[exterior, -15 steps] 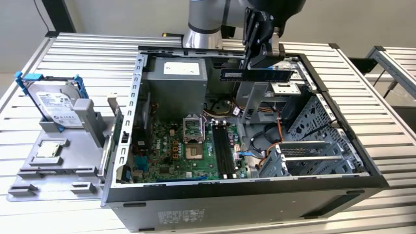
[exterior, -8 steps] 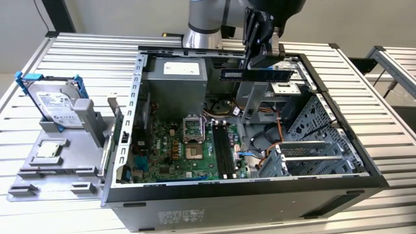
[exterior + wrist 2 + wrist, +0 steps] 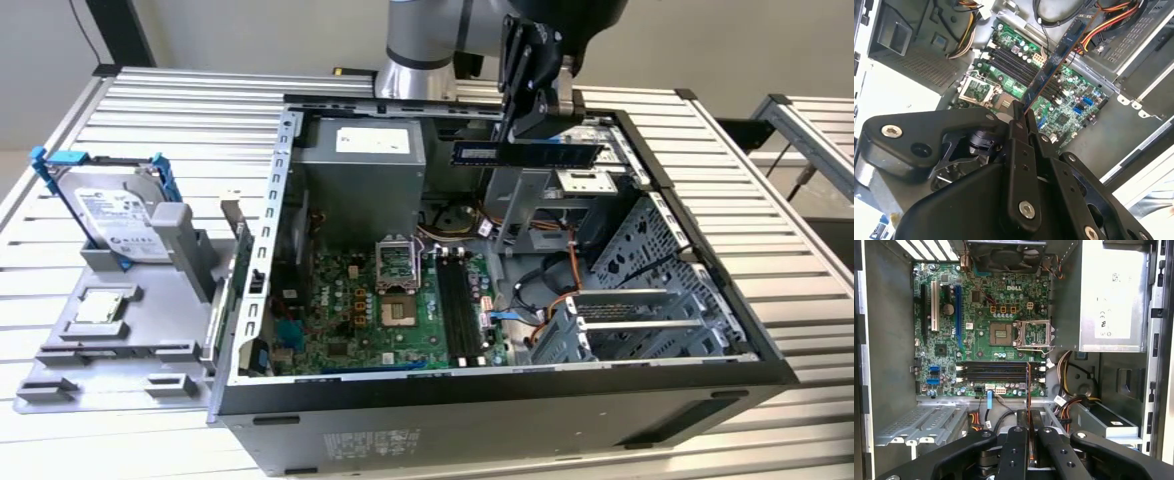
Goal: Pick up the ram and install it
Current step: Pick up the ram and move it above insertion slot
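Bright even light, glare on the table (image 3: 174,100), case (image 3: 467,425) interior shadowed

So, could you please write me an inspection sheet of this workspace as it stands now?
Surface: slatted metal table, carrying an open computer case.
Job's things: ram held level above the case, not yet in the memory slots, which look empty.
Clutter: hard drive in a blue frame, standing on a grey fixture at the exterior view's left.
Grippers: claw shut on the ram.
Cables: coloured wires inside the case beside the power supply; none across the slots.
Surroundings: second slatted table at the exterior view's right.
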Controlling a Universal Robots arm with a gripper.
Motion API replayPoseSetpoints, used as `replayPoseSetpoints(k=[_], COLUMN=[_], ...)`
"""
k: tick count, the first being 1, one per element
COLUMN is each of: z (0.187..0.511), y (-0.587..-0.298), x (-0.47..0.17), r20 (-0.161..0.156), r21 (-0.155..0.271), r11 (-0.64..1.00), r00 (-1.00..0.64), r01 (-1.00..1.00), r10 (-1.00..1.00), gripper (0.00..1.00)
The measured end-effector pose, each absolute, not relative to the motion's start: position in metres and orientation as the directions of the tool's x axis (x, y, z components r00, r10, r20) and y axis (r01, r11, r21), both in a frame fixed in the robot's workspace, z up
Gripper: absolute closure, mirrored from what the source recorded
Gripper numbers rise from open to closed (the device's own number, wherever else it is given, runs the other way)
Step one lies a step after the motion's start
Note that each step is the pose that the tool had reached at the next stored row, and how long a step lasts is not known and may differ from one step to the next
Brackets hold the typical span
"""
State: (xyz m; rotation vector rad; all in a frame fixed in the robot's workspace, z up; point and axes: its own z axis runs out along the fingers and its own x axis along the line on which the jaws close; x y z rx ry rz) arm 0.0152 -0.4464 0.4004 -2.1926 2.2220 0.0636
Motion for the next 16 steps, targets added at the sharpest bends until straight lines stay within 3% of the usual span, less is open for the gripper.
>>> replayPoseSetpoints(k=[16], z=[0.4004], y=[-0.4463], x=[0.0152], r20=[-0.042], r21=[0.016], r11=[0.177], r00=[-0.178], r01=[-0.984], r10=[-0.983], gripper=[1.0])
